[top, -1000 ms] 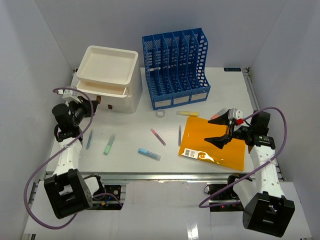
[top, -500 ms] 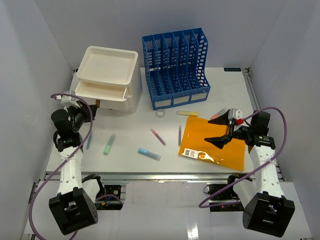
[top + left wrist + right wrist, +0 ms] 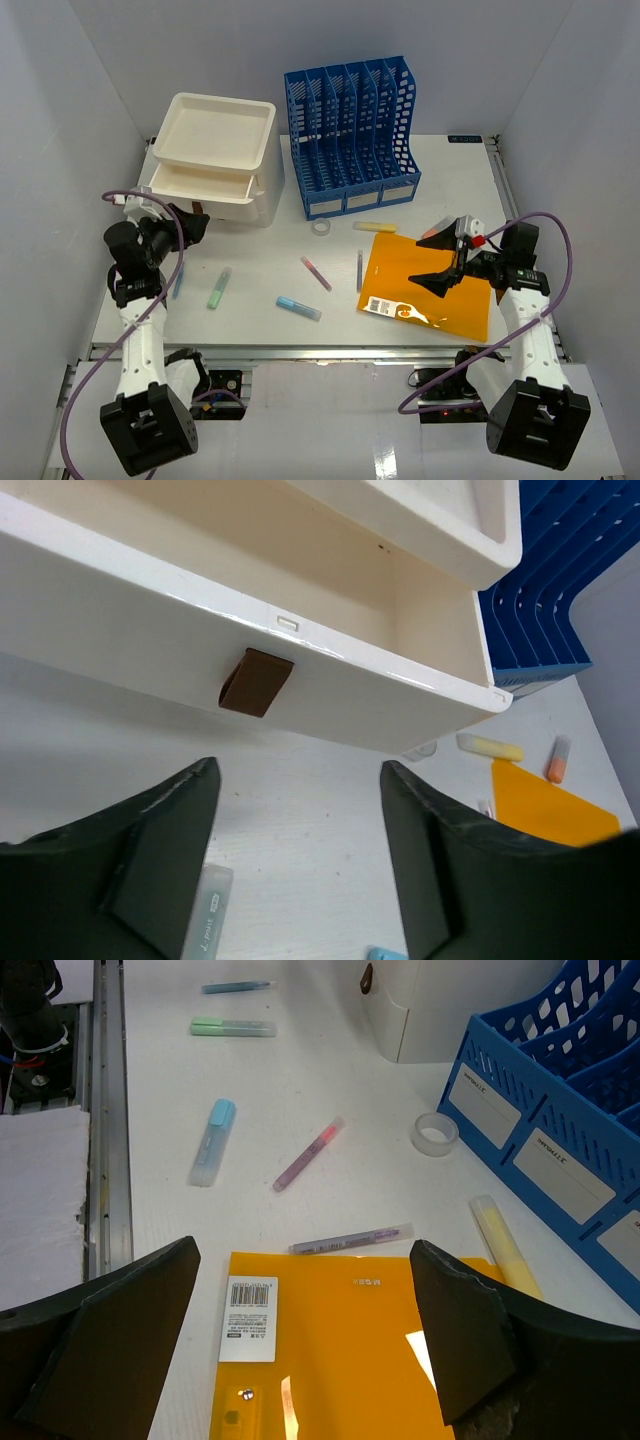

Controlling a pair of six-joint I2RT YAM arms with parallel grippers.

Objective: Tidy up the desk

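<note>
Desk (image 3: 255, 250): lies under and in front of the blue file rack (image 3: 350, 130), spanning the whole cell floor. We judge it rigid, heavy and fixed. It is nothing to grasp, only a hard smooth top to pick things off.

Orange folder (image 3: 400, 275), in front of the rack's right end: looks thin, floppy and slick, probably best taken at an edge.

Right gripper (image 3: 305, 1250): hovers over the folder, fingers spread wide, empty.

Left gripper (image 3: 298, 780): well left of the rack, fingers spread, empty, facing the white drawer unit (image 3: 330, 670).

Views: the left wrist alone shows the drawer's brown pull tab (image 3: 257, 682) up close. The right wrist best reads the folder's barcode label (image 3: 247, 1318). Only the top view gives us both arms together
</note>
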